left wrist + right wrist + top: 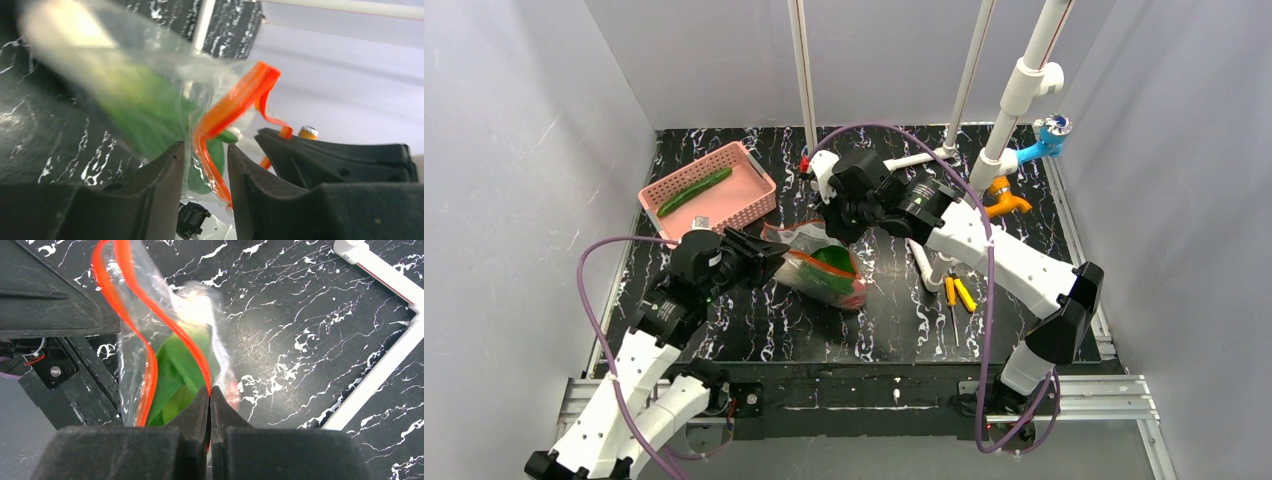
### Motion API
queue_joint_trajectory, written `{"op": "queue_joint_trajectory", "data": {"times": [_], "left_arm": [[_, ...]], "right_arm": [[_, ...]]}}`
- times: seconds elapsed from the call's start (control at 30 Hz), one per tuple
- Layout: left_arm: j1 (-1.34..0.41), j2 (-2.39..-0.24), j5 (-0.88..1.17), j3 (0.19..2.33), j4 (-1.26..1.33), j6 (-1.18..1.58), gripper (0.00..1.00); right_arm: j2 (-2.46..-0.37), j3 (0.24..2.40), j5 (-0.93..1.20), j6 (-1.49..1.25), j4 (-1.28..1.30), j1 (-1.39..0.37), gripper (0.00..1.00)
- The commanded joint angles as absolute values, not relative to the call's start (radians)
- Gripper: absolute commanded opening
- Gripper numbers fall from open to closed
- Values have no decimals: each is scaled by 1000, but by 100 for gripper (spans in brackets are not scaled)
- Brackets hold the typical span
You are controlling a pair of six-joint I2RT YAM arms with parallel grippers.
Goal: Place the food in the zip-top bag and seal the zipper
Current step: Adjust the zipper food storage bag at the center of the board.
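Note:
The clear zip-top bag [824, 262] lies mid-table, its mouth held up between both grippers. Green bok choy [829, 262] is inside, with a blurred red-orange item [855, 298] at the bag's near end. My right gripper [210, 390] is shut on one lip of the red-orange zipper [197, 347]; the other lip curves away, so the mouth gapes. My left gripper [205, 150] is open, its fingers [167, 167] straddling the bag edge and zipper [235, 102]. The cucumber [694, 190] lies in the pink basket [749, 215]. No eggplant shows.
Yellow-handled tools [959, 293] lie right of the bag near the right arm. White pipes [969, 75] rise at the back, with orange [1004, 200] and blue [1046, 138] fittings. A white pipe [385, 365] lies on the table. Grey walls enclose the marbled black table [894, 320].

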State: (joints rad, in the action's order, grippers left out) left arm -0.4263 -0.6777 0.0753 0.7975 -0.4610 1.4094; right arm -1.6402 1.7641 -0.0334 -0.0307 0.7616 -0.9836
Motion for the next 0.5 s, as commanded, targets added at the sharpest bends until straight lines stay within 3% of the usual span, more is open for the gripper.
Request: {"op": "queue_joint_trajectory", "data": {"times": [0.0, 0.1, 0.13, 0.33, 0.47], "left_arm": [[-420, -663, 16, 828, -569, 1392, 42], [-420, -635, -31, 845, -593, 1354, 61], [-421, -630, -39, 854, -609, 1340, 63], [-420, -702, 18, 973, -647, 1098, 61], [-420, -878, -19, 1126, -913, 1031, 65]], "right_arm": [[-1636, 1805, -16, -46, 753, -983, 1], [-1635, 1803, -9, -46, 751, -984, 1], [-1630, 1799, -9, -45, 743, -983, 1], [-1634, 1810, -12, -41, 739, -983, 1], [-1640, 1815, -7, -48, 730, -984, 1]]}}
